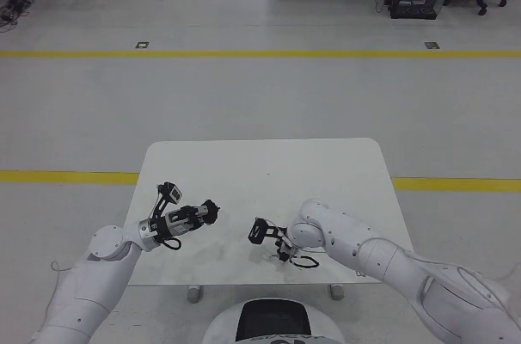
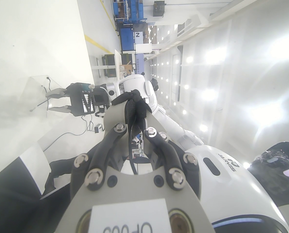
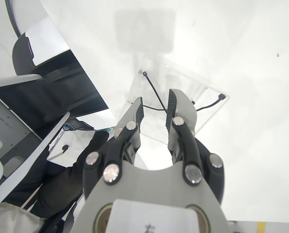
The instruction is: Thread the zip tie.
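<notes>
My left gripper [image 2: 134, 103] is held up above the table [image 1: 260, 172], left of centre [image 1: 211, 209]. It is shut on a thin black zip tie [image 2: 131, 146] whose strap runs back between the fingers toward the palm. My right gripper [image 3: 155, 109] is open, low over a clear plastic tray [image 3: 207, 117] near the table's front edge. In the tray lie black zip ties: one [image 3: 156, 93] reaches between the open fingers, another [image 3: 211, 104] curls off to the side. The left wrist view shows that open right gripper [image 2: 54, 101] over the tray [image 2: 37, 83]. From above, the right gripper [image 1: 283, 250] is next to the zip ties [image 1: 305, 262].
The white table's back half is bare. Yellow floor lines [image 1: 63, 177] run past it on both sides. The table's front edge lies close to the tray.
</notes>
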You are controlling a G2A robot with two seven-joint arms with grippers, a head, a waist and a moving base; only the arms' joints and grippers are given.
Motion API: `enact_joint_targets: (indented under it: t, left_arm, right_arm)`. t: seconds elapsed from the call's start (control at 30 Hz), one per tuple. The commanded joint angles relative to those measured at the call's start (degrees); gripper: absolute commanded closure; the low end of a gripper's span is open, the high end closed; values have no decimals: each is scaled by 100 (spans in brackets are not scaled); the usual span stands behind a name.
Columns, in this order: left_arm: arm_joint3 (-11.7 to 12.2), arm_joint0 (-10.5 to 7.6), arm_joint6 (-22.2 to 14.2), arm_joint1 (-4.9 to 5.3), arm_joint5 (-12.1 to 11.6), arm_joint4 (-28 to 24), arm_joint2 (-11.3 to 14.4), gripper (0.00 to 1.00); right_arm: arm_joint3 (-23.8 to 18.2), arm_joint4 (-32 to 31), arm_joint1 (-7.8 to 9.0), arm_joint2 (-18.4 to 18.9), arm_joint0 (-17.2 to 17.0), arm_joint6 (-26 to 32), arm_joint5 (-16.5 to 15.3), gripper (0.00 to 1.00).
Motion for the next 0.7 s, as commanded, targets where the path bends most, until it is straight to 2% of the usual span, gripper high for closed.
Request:
enact_joint_targets:
  t: [0.0, 0.67]
  left_arm:
    - [0, 0, 0, 0, 0, 0, 0, 100]
    - [0, 0, 0, 0, 0, 0, 0, 100]
  right_arm:
    - [56, -1, -27, -48, 23, -23, 0, 79]
    - [450, -139, -252, -309, 165, -160, 0, 81]
